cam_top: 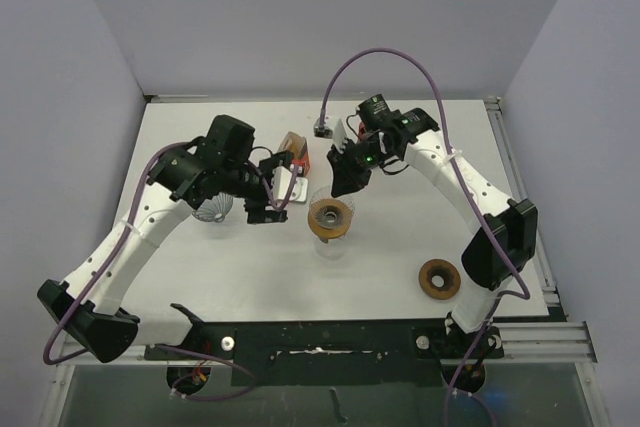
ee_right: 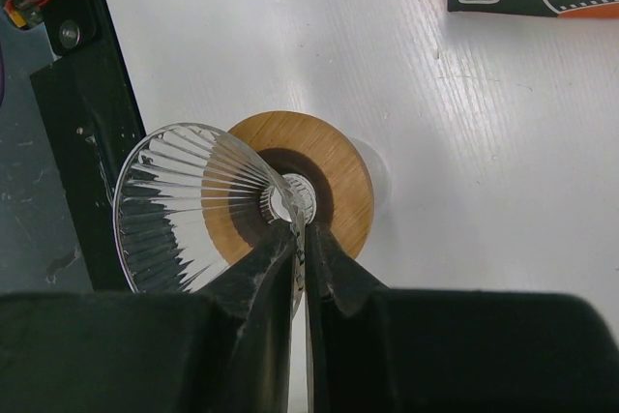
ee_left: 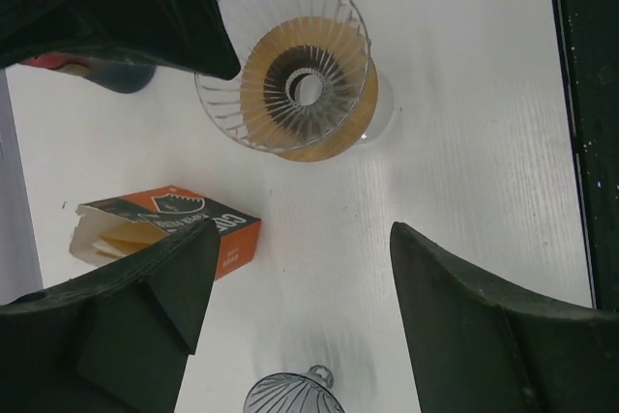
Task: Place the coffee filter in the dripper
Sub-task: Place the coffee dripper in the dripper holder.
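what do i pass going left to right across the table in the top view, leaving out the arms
bare glass cone → coffee filter box → dripper → loose wooden ring

- We see a white table [cam_top: 400, 247], with grey walls around it.
- An orange-and-dark carton [ee_left: 193, 224] lies flat on it, one end torn open.
- A spare ribbed glass cone [cam_top: 212, 209] sits towards the left.
- A loose wooden ring [cam_top: 438, 279] with a dark centre lies near the right corner.
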You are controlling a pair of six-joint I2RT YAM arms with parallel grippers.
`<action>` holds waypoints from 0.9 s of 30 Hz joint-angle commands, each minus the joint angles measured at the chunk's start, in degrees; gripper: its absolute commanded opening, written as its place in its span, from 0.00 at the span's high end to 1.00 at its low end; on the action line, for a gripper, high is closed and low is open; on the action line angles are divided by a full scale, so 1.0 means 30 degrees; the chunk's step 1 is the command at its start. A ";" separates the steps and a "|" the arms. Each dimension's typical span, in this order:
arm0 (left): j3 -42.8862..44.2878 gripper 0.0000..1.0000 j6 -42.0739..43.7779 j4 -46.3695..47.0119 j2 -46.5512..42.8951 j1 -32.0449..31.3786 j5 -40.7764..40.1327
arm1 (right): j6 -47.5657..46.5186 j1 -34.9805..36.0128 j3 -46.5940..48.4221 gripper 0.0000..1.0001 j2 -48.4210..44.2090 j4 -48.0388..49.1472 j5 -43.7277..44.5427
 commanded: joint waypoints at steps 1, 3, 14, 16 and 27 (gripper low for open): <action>0.0201 0.30 0.1076 -0.0450 0.0385 -0.1314 -0.0031 | 0.0074 0.0171 0.0581 1.00 -0.0050 0.0044 -0.0063; 0.0489 0.31 0.1713 -0.0749 0.0860 -0.1952 -0.0456 | 0.0072 0.0174 0.0527 1.00 -0.0014 0.0002 -0.0004; 0.0824 0.34 0.3096 -0.0603 0.3027 -0.5018 -0.3195 | 0.0079 0.0319 0.0211 1.00 0.0128 -0.0162 0.0147; 0.0937 0.35 0.3128 -0.0473 0.3431 -0.5402 -0.3688 | 0.0070 0.0354 0.0307 1.00 0.0164 -0.0241 0.0176; 0.0896 0.59 0.3035 0.0343 0.4383 -0.6775 -0.6344 | 0.0013 0.0555 0.0405 0.99 0.0244 -0.0409 0.0407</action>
